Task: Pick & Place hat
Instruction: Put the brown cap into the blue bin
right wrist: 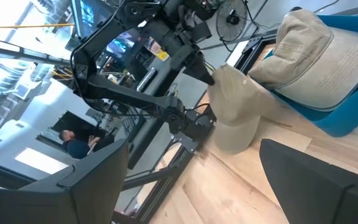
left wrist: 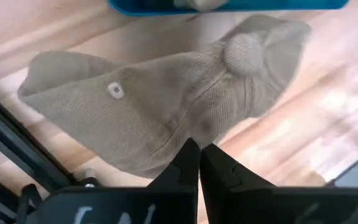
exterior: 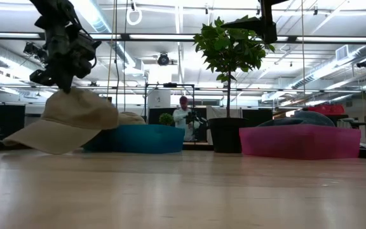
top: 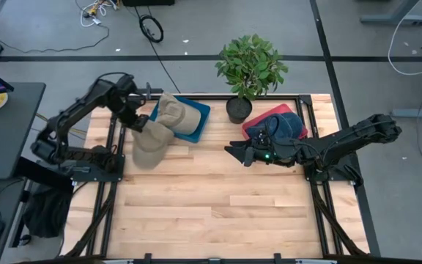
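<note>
My left gripper (left wrist: 199, 155) pinches the tan corduroy cap (left wrist: 166, 106) beside the blue bin (top: 196, 117); placing remains.

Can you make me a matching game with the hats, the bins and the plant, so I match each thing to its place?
Things:
1. tan cap
2. blue bin
3. pink bin
4. potted plant

Places:
A. holds a dark blue hat
B. stands between the two bins
C. pinched by the left gripper, lifted off the table
D. holds another tan hat

Pairs: 1-C, 2-D, 3-A, 4-B
</note>
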### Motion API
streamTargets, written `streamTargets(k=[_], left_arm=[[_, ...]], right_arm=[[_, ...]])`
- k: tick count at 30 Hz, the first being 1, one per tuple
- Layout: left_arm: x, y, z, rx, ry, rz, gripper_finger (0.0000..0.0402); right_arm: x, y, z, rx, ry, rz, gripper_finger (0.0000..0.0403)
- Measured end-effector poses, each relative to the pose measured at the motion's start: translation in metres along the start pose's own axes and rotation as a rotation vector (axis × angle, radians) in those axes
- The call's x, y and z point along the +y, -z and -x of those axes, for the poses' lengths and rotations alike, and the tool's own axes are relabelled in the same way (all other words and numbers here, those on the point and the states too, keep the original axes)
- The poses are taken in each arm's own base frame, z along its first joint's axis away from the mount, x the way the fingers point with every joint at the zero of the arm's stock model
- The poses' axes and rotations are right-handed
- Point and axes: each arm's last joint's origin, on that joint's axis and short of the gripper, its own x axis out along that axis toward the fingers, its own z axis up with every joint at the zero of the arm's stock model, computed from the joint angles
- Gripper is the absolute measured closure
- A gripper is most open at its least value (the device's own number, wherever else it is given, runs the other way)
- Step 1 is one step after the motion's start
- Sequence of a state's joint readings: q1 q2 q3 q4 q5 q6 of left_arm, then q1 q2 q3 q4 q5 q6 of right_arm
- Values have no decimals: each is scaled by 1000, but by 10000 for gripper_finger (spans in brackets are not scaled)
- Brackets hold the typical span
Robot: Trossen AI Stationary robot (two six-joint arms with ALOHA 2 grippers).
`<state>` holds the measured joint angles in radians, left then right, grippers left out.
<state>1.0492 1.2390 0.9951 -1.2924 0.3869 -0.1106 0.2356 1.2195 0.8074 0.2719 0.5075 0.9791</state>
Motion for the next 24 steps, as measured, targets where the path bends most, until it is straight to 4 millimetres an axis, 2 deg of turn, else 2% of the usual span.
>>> streamTargets(k=[9,17,24], left_arm=[[-8,14,11,-25,171,-14,399],[-18,26,29,-158,364,2,399],[-27,25,46,-311,502,32,399]], right_arm=[[0,0,0,1,1,-7,37],[0,0,0,1,2,-6,37],[0,0,0,2,4,-5,37]])
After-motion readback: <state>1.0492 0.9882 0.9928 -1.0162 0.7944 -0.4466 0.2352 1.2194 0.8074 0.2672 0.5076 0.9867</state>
